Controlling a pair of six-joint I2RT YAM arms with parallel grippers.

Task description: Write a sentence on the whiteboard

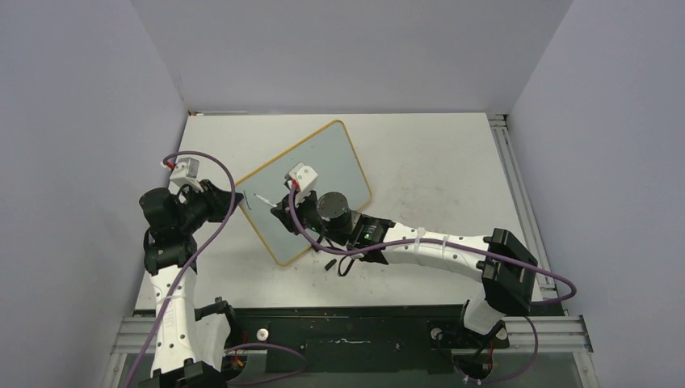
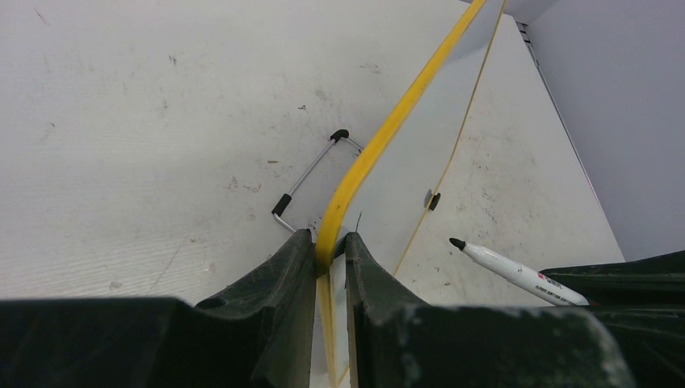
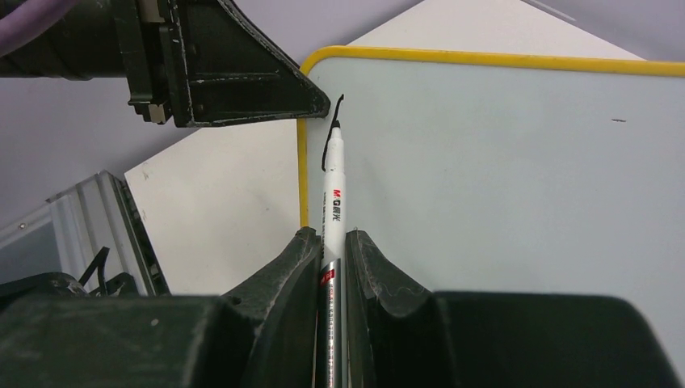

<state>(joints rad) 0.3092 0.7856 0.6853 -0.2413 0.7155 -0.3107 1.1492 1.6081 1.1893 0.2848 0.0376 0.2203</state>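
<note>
Lilac-grey walls box in a scuffed white bench (image 1: pixel 436 162). From the top view, the whiteboard (image 1: pixel 323 174) sits skewed on the left-middle of it, one corner pointing at the back wall. The left tool (image 1: pixel 237 202) is right at the board's left edge. The right tool (image 1: pixel 279 208) reaches over the near-left part of the board with a marker (image 1: pixel 265 197) sticking out toward that same edge. The sentence (image 1: pixel 250 204) is just one short black stroke next to the marker tip.

Left wrist cam: the fingers are pinched together on the board's yellow rim, one on each side. That edge is raised off the bench, and a thin wire stand (image 2: pixel 311 174) with black tips lies on the bench under it. The marker's black tip pokes in from the right.

Right wrist cam: this tool is clamped on the white marker barrel. The tip is held off the pale board face just inside the rim, in front of the hooked stroke. The left tool's finger sits on the rim just beside it.
</note>
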